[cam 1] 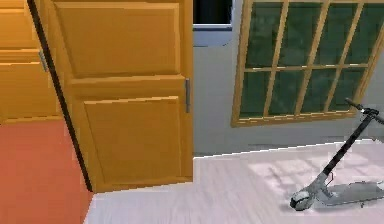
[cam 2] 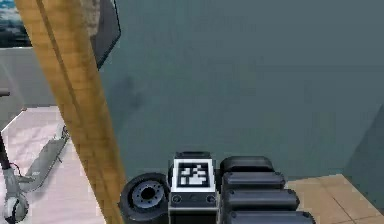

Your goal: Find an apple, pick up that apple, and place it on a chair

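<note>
Grey walls (cam 2: 250, 80) and a pale plank floor (cam 1: 200, 190) make up this corner, and where the apple lies I cannot tell. I judge the task to be at its first step: the search. The apple is yet to be found, and picking it up and placing it on a chair are all left to do. At the arm side view's bottom edge, the gripper (cam 2: 148, 198) sits beside a white marker (cam 2: 195, 175) on the dark arm (cam 2: 252, 190). I cannot tell the state of its fingers or whether it holds anything. Farther out stand an orange wooden door (cam 1: 120, 90), a window (cam 1: 305, 60) and a kick scooter (cam 1: 335, 172).
</note>
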